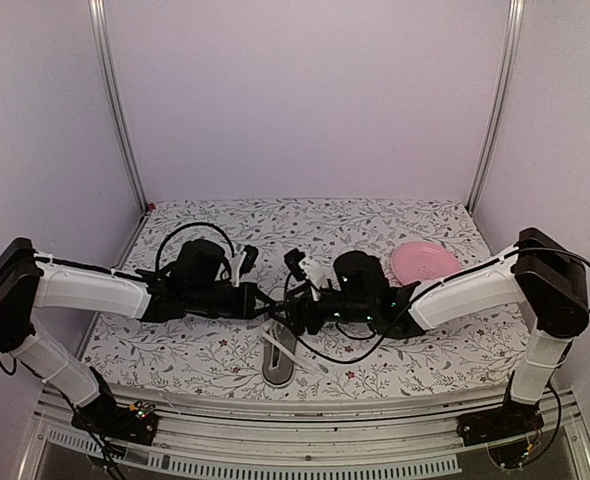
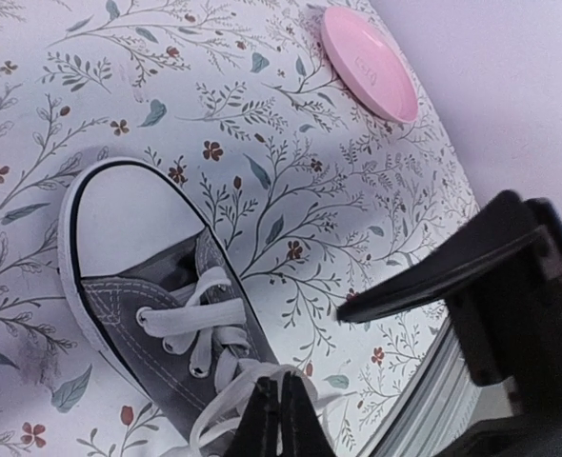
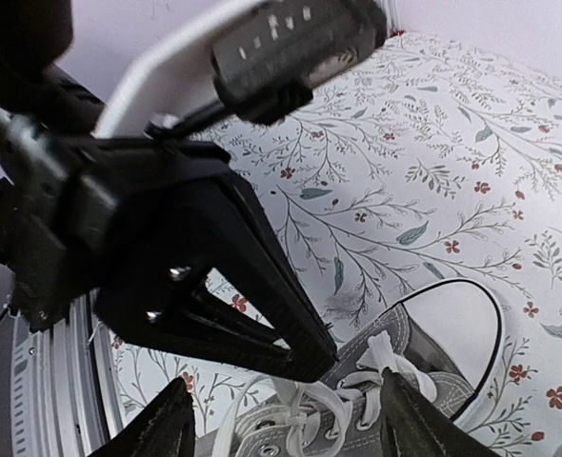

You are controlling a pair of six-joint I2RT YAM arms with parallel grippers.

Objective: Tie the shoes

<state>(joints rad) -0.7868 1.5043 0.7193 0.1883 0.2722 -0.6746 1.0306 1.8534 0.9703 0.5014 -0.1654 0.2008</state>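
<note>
Under both claws sits the sneaker [image 2: 157, 305], flat on the worktop [image 2: 291, 190]: light, soft canvas, and limp laces [image 2: 200, 319] likely to slip, so the hold belongs on a free strand, not the shoe body. Now the left claw [image 2: 281, 414] is squeezed shut, tips apparently pinching a strand. The right claw [image 3: 291, 426] stands wide, straddling the lacing below, holding nothing.

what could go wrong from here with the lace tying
1. The left gripper is shut on a white lace only at its very tips, so a pull may let the lace slip out.
2. The right gripper hangs open close beside the left one over the sneaker; closing in could knock them together.
3. Nothing pins the sneaker down, so a hard tug may drag it.
</note>
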